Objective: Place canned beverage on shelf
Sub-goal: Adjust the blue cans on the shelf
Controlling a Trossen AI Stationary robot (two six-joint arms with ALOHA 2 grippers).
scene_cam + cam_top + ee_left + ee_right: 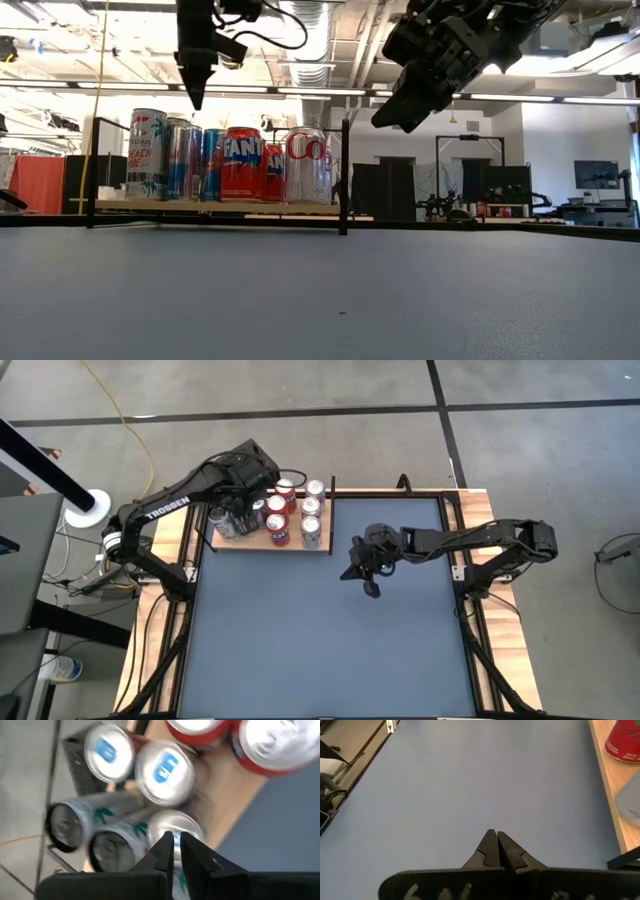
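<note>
The left gripper [243, 510] hangs with its fingers pressed together, holding nothing, directly over the upright cans [285, 512] crowded on the shelf [225, 542] at the table's [320, 650] far left corner, so the cans at the shelf's left end stand straight below it, long axis vertical. The right gripper [368, 572], likewise pinched closed and empty, hovers over bare table just right of the shelf.

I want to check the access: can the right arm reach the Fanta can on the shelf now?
Probably yes. The right gripper hangs beside the shelf, nothing between; the Fanta can stands at the open front edge.
</note>
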